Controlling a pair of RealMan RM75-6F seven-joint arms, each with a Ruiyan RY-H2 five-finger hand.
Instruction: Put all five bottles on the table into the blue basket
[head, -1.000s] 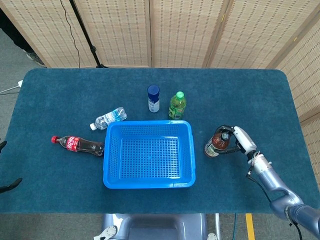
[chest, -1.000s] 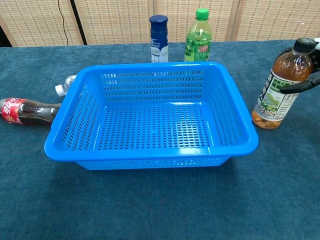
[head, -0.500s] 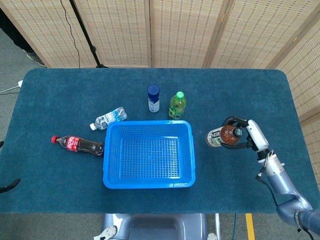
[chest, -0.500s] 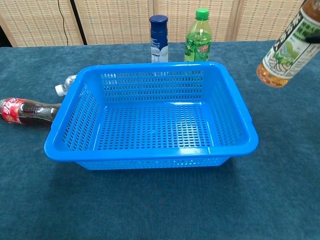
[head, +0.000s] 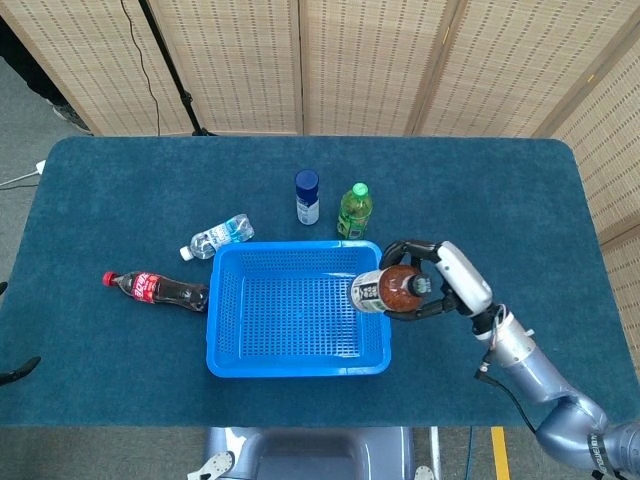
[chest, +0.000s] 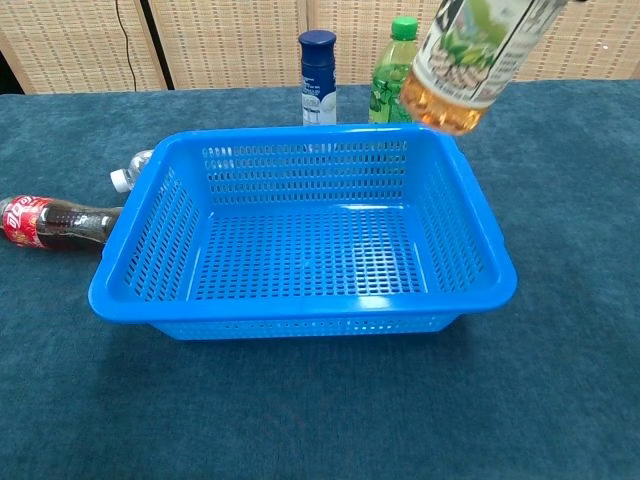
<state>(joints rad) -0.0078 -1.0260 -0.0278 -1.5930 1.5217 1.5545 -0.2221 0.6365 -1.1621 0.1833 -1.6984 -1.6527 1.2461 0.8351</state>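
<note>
Right hand (head: 425, 283) was wrapped around the neck end of the tea bottle (head: 385, 290), dark fingers curled over it, holding it tilted in the air over the right rim of the blue basket (head: 222, 330); chest view showed only the bottle's lower half, clear plastic with amber liquid and a green-white printed label, hanging above the basket's far right corner. Basket was rectangular moulded plastic, slotted walls and perforated floor, glossy, nothing in it. Behind its far edge stood the dark-blue-capped bottle (head: 307, 197), cylindrical with a pale label, and just beside it the green soda bottle (head: 354, 211), translucent with a green cap. Clear water bottle (head: 217, 237) lay on its side near the basket's far left corner, crinkly plastic, white cap. Cola bottle (head: 157, 289) lay flat, its base touching or nearly touching the basket's left wall, dark liquid, red label and cap. Table (head: 100, 200) was covered in dark teal felt-like cloth. Left hand (head: 18, 372): only dark fingertips at the frame edge, state could not be told.
</note>
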